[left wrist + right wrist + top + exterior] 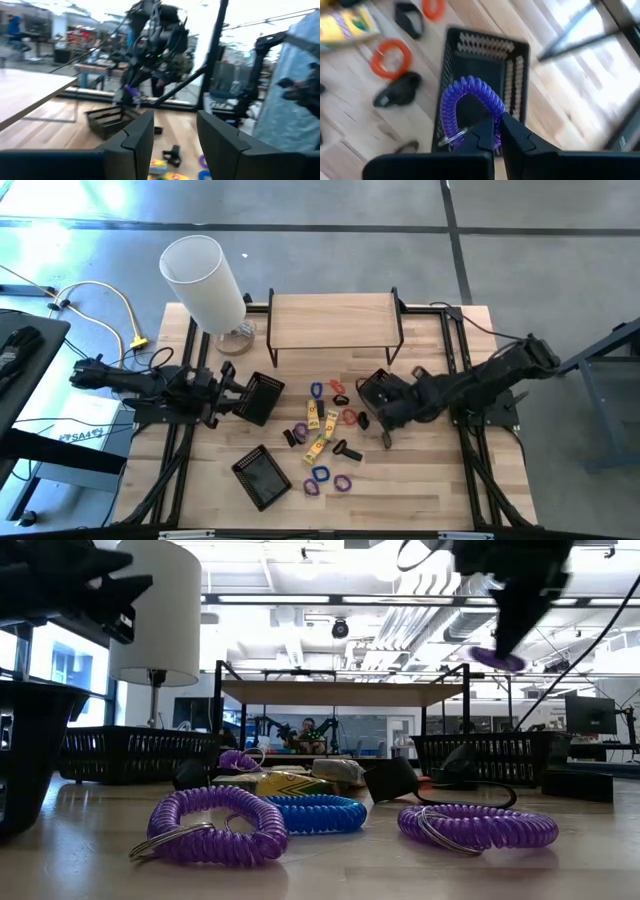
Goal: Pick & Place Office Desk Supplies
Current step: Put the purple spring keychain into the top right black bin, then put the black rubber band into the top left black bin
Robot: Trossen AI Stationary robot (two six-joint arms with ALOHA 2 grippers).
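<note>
The right gripper (pixel 492 131) is closed on a purple coil band (pixel 470 102), holding it over the black mesh tray (pixel 517 55) right of centre; that tray looks empty inside, though the band hides part of it. The left gripper (pixel 172 132) hovers, fingers parted and holding nothing, by the left tray (pixel 262 396). The other supplies (pixel 325 430) lie scattered mid-table, and a third tray (pixel 262 476) sits at the near side.

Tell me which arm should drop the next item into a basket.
Right. Its hand is shut on a purple coil band and hangs directly over the black basket. The left hand is open, holds nothing, and sits by its own basket.
</note>
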